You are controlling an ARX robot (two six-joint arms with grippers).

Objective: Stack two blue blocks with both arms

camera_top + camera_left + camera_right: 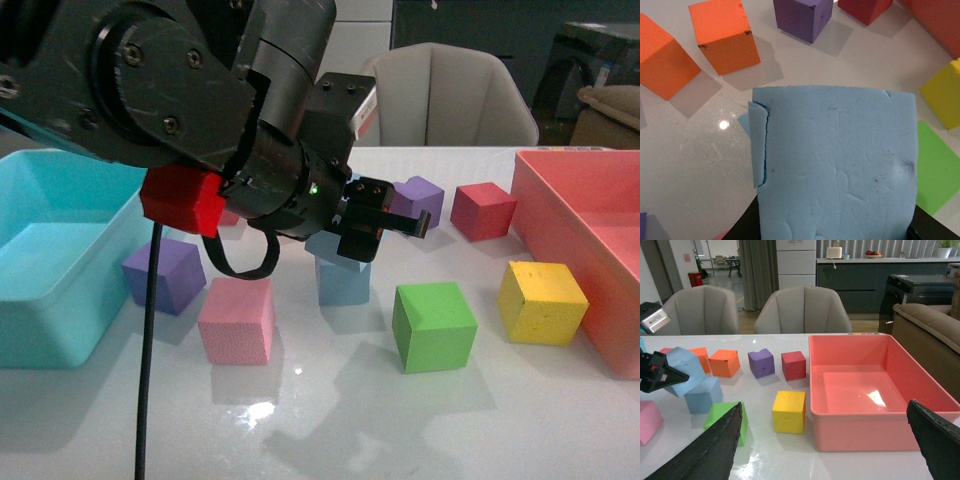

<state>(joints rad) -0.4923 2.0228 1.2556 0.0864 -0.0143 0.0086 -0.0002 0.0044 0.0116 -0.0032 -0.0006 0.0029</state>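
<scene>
My left gripper (383,222) is shut on one pale blue block (840,165), which covers the lower middle of the left wrist view. It holds the block tilted, just above the second blue block (343,282), which stands on the white table. In the right wrist view the held block (686,365) leans over the lower blue block (702,395), touching or nearly touching its top. A sliver of the lower block (743,122) shows past the held one. My right gripper (825,445) is open and empty, off to the right and pointing almost level across the table; it does not show in the front view.
A turquoise bin (60,260) stands at the left and a pink bin (590,230) at the right. Around the blue blocks are purple (165,272), pink (237,320), green (433,325), yellow (541,300), red (483,210) and orange (725,35) cubes.
</scene>
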